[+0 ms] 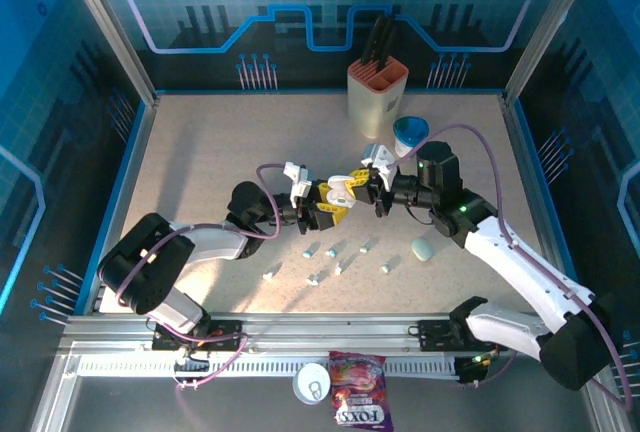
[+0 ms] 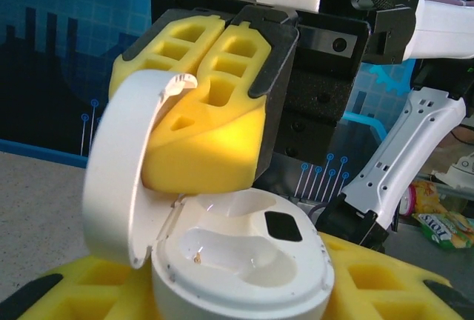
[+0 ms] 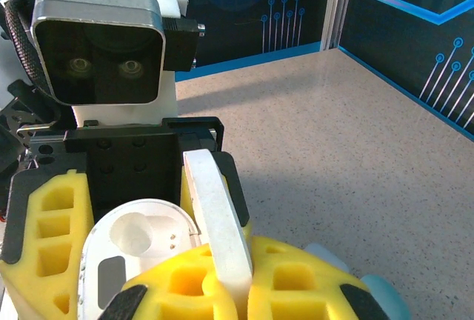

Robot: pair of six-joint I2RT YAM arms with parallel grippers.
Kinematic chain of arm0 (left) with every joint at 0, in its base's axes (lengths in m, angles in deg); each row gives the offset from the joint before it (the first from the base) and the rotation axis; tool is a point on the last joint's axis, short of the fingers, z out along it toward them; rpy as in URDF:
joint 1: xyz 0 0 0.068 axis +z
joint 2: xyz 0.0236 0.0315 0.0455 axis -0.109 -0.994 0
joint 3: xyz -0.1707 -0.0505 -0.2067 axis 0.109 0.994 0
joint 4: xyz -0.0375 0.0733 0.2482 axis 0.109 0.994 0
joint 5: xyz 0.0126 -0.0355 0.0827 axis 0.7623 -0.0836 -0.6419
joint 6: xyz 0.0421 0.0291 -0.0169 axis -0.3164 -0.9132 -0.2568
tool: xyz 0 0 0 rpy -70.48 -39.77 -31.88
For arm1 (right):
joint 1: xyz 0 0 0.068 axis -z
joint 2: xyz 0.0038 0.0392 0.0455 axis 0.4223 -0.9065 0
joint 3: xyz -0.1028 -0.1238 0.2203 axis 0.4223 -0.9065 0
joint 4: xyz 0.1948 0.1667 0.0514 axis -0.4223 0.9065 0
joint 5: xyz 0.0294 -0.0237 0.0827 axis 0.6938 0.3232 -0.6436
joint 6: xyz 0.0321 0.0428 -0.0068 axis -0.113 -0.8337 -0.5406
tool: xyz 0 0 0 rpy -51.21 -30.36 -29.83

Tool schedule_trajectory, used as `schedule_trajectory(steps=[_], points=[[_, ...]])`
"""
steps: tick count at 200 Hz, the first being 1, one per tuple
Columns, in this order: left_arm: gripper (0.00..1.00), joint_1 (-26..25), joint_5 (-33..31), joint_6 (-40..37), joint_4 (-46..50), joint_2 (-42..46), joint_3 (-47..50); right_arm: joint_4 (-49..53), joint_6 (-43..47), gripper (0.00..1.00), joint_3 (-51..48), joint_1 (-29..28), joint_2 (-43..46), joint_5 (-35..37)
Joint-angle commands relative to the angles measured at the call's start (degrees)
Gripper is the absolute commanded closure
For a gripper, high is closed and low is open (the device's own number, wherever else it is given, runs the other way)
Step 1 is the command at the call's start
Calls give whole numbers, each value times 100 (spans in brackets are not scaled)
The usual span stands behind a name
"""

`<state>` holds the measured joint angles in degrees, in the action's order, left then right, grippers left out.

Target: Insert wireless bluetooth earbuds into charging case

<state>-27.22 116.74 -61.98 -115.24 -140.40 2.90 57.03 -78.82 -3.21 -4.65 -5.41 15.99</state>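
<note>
A white charging case [image 2: 244, 261] hangs above the table's middle, and my left gripper [image 2: 237, 294] is shut on its base with yellow pads [image 2: 385, 275] on either side. Its lid [image 2: 122, 172] stands open. Both wells [image 2: 237, 250] are empty. My right gripper [image 3: 233, 275] is shut on the edge of the lid [image 3: 218, 216]; its yellow fingers [image 2: 207, 98] reach in from the right. From the top, the two grippers [image 1: 335, 202] [image 1: 358, 187] meet tip to tip. Several tiny earbuds [image 1: 333, 249] lie scattered on the table below them.
A pale blue pebble-shaped case [image 1: 423, 249] lies right of the earbuds, under the right arm. At the back stand a knife block [image 1: 377, 97] and a blue funnel-shaped cup [image 1: 410, 132]. A can [image 1: 312, 382] and a candy bag [image 1: 360, 404] sit beyond the near rail.
</note>
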Motion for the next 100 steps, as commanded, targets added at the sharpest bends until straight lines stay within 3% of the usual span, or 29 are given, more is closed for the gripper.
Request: schedule_trajectory(steps=[1, 34, 48, 67, 84, 100], points=[[61, 11, -27, 34, -159, 132, 74, 32, 148, 100, -64, -111, 54, -10], [62, 10, -38, -10, -159, 114, 83, -9, 113, 99, -64, -122, 128, 31], [62, 9, -59, -55, -166, 103, 100, -66, -6, 81, -64, -117, 176, 61], [62, 15, -145, -138, -159, 128, 156, -136, -249, 41, -64, -114, 258, 78], [62, 60, -247, -193, -159, 134, 216, -238, -434, 24, -64, -82, 391, 82], [63, 154, -293, -207, -160, 136, 265, -374, -682, 16, -134, -16, 601, 94]])
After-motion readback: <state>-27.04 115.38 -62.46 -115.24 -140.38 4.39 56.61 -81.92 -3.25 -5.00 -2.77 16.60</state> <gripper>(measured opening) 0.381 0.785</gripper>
